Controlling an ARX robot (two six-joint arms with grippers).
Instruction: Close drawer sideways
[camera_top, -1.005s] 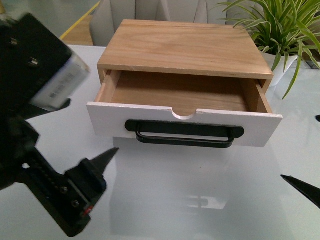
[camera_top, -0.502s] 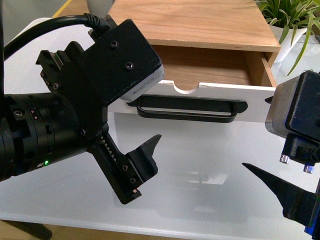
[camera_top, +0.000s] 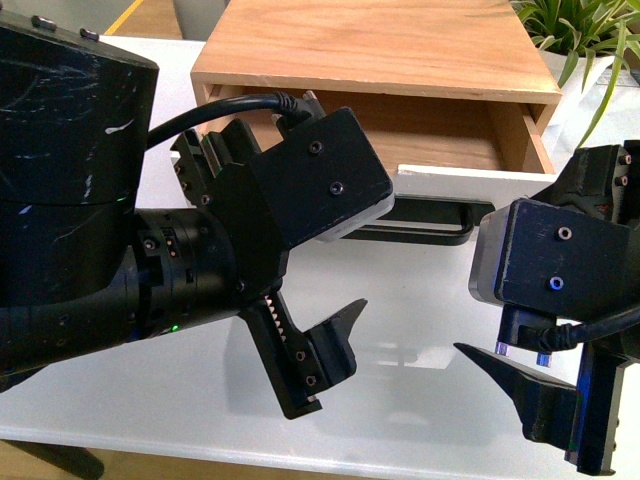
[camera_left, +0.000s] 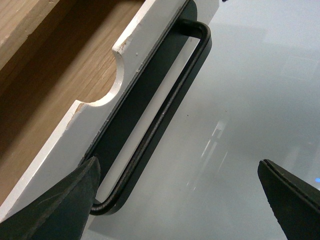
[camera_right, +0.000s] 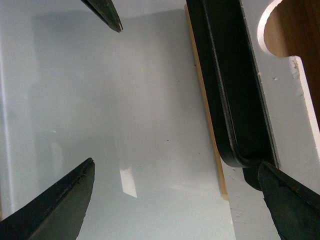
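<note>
The drawer (camera_top: 450, 183) is pulled out of a light wood box (camera_top: 380, 45), its wood inside showing. Its white front, black bar handle (camera_top: 430, 222) and half-round notch are partly hidden by my left arm. My left gripper (camera_left: 178, 167) is open and empty over the table, one fingertip (camera_left: 75, 195) by the end of the handle (camera_left: 165, 105), below the notch (camera_left: 107, 85). My right gripper (camera_right: 176, 166) is open and empty, one fingertip (camera_right: 285, 200) close to the other end of the handle (camera_right: 225, 90) and the white front (camera_right: 295, 110).
The box stands on a glossy white table (camera_top: 420, 400), whose near edge runs along the bottom of the front view. A green potted plant (camera_top: 580, 30) stands at the back right. Both black arms fill much of the front view.
Both arms have come forward and inward toward the drawer front and now cover more of it. The drawer stays open by about the same amount.
</note>
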